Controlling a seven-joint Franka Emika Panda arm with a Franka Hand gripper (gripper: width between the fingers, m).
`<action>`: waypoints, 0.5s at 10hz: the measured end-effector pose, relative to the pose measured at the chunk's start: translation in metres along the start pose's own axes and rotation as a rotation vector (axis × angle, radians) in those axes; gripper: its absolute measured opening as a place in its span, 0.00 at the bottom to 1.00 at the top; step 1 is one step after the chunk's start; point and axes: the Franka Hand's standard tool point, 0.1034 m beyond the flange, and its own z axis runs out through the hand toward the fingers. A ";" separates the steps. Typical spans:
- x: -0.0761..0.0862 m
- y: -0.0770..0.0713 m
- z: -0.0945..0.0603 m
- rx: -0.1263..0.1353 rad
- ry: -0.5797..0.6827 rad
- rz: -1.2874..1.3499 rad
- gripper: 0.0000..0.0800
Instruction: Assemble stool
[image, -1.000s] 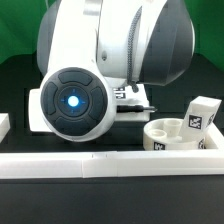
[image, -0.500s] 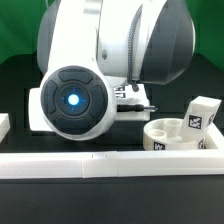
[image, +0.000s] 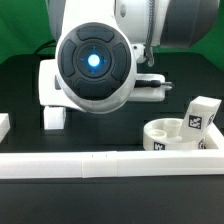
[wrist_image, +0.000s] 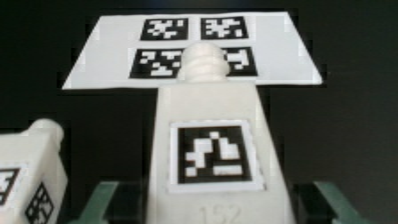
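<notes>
So the leg (wrist_image: 215, 140) is held above the black worktop (wrist_image: 347, 120), tag side up. Its narrow knobby end points at the marker board (wrist_image: 107, 55) and overlaps the board's near edge in the wrist view. The gripper (wrist_image: 217, 197) is right over the leg's thick end. Its fingers (wrist_image: 111, 198) are closed on the leg, one on each side, so it's holding it. A second leg (wrist_image: 25, 175) sits just beside the first one, also with a tag on it, partly cut off at the picture's edge. From the exterior view you can see only the end of the second one, because the arm (image: 95, 62) with its blue light fills most of the shot. The seat (image: 178, 133) sits toward the exterior view's right, close to the front edge of the worktop and just behind the long white rail (image: 100, 161) that runs along that edge. A third leg (image: 203, 112) leans at a tilt at the far side of the seat, tag facing the camera. Its base is hidden behind the seat rim, so I can't tell if they touch. A small white block (image: 3, 125) shows at the exterior view's left edge.
</notes>
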 end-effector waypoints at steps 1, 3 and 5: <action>0.000 0.000 0.000 0.000 0.001 0.000 0.42; 0.006 0.001 -0.004 -0.002 0.038 0.000 0.42; 0.015 -0.002 -0.006 0.000 0.116 0.017 0.42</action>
